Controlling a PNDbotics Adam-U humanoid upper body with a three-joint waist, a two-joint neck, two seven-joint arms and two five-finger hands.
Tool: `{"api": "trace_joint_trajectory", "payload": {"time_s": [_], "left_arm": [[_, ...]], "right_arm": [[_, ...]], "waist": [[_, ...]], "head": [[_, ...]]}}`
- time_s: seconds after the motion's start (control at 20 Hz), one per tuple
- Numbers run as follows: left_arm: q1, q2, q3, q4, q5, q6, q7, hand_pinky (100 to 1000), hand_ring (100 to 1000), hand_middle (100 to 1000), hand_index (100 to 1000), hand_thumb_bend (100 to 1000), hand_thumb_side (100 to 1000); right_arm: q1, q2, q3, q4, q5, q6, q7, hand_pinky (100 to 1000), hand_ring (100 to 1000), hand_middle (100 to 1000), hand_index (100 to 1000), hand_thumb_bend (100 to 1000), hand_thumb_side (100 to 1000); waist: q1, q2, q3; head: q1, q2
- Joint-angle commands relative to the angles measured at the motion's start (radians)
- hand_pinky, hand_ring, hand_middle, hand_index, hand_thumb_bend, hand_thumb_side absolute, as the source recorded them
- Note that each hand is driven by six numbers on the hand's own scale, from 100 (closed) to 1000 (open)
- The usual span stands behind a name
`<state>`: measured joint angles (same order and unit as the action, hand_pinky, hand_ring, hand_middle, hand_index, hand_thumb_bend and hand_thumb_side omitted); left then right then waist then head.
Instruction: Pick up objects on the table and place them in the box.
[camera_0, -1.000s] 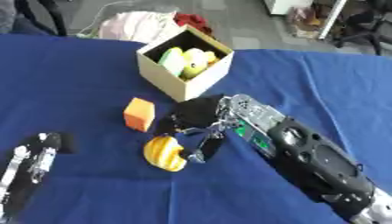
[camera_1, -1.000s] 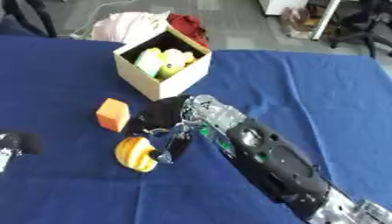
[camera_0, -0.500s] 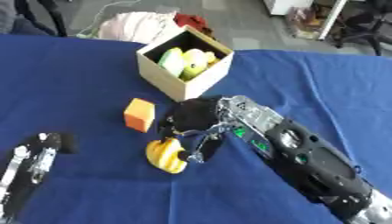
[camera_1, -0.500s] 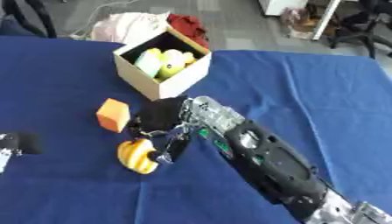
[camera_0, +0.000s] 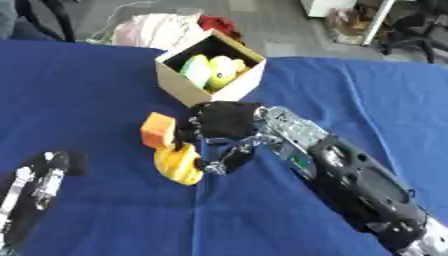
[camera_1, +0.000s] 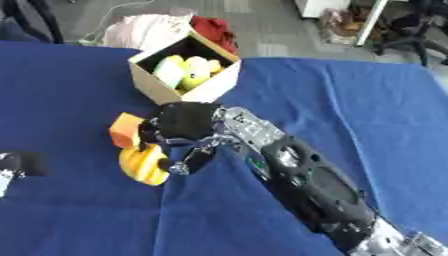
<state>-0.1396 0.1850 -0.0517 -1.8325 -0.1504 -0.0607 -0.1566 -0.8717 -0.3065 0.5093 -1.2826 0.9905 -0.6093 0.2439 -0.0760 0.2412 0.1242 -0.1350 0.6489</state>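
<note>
Your right hand has closed in on the yellow fruit

The yellow fruit (camera_0: 178, 163) is just over the blue cloth (camera_0: 96, 90), just beside the orange block (camera_0: 158, 130) and apart from the box (camera_0: 187, 88), which already holds some yellow and green pieces. A second ago your right hand (camera_0: 224, 125) was a little above and to the right of the fruit; now it has come higher and its fingers (camera_0: 219, 161) curl down against the right side of the fruit, the thumb side hidden, so I judge it as holding the fruit and starting to lift it. The fruit itself has risen a little. This means the grasp is made; the carry to the box remains. Your left hand (camera_0: 35, 185) rests at the lower left corner; I cannot tell how its fingers are
</note>
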Motion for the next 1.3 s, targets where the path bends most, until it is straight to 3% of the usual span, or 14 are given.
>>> {"api": "trace_joint_trajectory", "payload": {"time_s": [0.05, 0.3, 0.6, 0.95, 1.2, 1.3], "left_arm": [[-0.002, 0.009, 0.006, -0.020, -0.002, 0.000, 0.006, 670, 568, 506, 664, 100, 791], [0.000, 0.010, 0.007, -0.020, -0.002, 0.001, 0.009, 670, 567, 506, 664, 100, 793], [-0.003, 0.008, 0.003, -0.019, 0.000, 0.000, 0.005, 669, 567, 505, 664, 100, 799], [-0.014, 0.006, -0.009, -0.020, 0.005, -0.001, -0.006, 669, 566, 505, 664, 100, 799], [-0.018, 0.006, -0.012, -0.021, 0.008, -0.001, -0.011, 669, 566, 504, 663, 100, 800], [-0.018, 0.006, -0.012, -0.021, 0.008, -0.001, -0.011, 669, 566, 504, 663, 100, 800]], "right_arm": [[-0.031, -0.066, -0.045, -0.014, -0.057, 0.037, -0.002, 826, 796, 728, 371, 100, 251], [-0.052, -0.122, -0.146, -0.001, -0.100, 0.137, -0.012, 821, 789, 722, 372, 100, 228], [-0.096, -0.060, -0.301, 0.136, -0.050, 0.264, -0.086, 781, 743, 677, 366, 100, 167], [-0.146, 0.048, -0.460, 0.326, 0.021, 0.413, -0.256, 750, 705, 648, 366, 100, 178], [-0.152, 0.083, -0.545, 0.407, 0.062, 0.563, -0.408, 726, 676, 629, 381, 100, 211], [-0.148, 0.087, -0.556, 0.430, 0.061, 0.613, -0.460, 727, 678, 639, 455, 100, 208]], "waist": [[0.008, -0.028, -0.002], [0.007, -0.029, -0.002], [0.008, -0.021, 0.006], [0.005, -0.010, 0.045], [0.002, -0.008, 0.069], [0.001, -0.008, 0.072]], "head": [[0.003, -0.012], [0.009, -0.018], [0.001, -0.025], [-0.025, -0.037], [-0.037, -0.042], [-0.038, -0.043]]}}
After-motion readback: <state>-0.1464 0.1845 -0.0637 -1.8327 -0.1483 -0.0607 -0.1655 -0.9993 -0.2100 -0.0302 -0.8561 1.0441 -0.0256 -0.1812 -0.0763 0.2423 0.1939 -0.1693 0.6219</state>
